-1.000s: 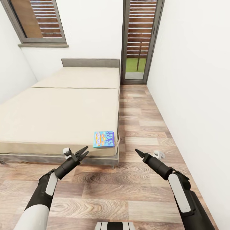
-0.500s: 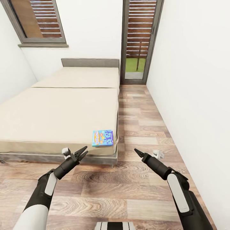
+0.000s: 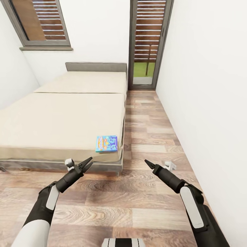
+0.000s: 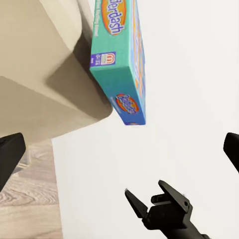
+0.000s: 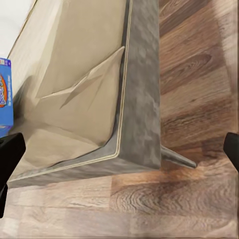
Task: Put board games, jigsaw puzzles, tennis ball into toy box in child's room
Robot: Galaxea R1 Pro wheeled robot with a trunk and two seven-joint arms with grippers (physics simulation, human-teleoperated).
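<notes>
Blue board game (image 3: 106, 143) lies flat at bed (image 3: 61, 120) corner; both hands spread.

One small blue board game box (image 3: 106, 143) lies at the lower middle of the head view. One bed (image 3: 61, 116) with two cream mattress panels fills the left. Two robot arms, each ending in one gripper: left (image 3: 86, 164), right (image 3: 148, 163). One shuttered window (image 3: 41, 22) upper left; one shuttered door (image 3: 148, 41) upper middle.
</notes>
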